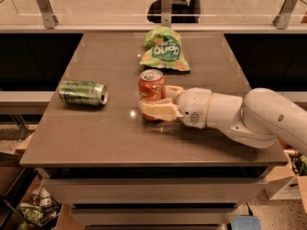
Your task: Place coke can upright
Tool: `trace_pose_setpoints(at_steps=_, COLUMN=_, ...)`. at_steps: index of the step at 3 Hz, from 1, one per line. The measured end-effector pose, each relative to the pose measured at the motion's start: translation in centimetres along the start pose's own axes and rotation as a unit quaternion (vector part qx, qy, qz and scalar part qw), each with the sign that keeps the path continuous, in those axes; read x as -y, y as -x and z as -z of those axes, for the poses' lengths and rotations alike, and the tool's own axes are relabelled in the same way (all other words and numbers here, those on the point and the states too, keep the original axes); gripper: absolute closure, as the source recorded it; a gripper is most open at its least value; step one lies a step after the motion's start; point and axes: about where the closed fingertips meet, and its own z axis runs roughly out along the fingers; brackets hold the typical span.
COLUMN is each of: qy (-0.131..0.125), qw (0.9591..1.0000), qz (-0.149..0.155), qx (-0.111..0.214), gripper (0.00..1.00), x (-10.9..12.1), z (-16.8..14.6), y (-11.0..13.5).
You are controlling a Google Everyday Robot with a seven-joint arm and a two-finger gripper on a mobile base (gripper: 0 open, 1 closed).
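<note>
Left: I see a green can [81, 93] lying on its side on the table [120, 138], near the left edge, with its silver end facing right. It is well apart from everything else.

Centre: the coke can [151, 86] stands upright, pull-tab top up, about mid-table. The gripper [154, 101] is clamped on it. The near cream finger crosses the front of the can's lower half, and the far finger shows just behind the can on its right side. I read the grip as closed around the can's body. The base shows below the near finger, but I cannot tell whether the can rests on the table or sits just above it.

Behind the coke can, toward the far edge, a green snack bag [163, 49] lies flat, clear of the can and gripper.

Right: the white arm [249, 116] comes in from the right edge, low over the table, its wrist level with the can.
</note>
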Motion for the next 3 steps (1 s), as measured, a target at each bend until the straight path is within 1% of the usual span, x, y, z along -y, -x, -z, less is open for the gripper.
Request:
trace_pose_setpoints(at_steps=1, qy=0.0, qw=1.0, qz=0.0, qx=0.0, gripper=0.85, x=-0.04, z=0.03, y=0.23)
trace_pose_setpoints(at_steps=3, qy=0.0, qw=1.0, qz=0.0, qx=0.0, gripper=0.39, x=-0.05, z=0.02, y=0.24)
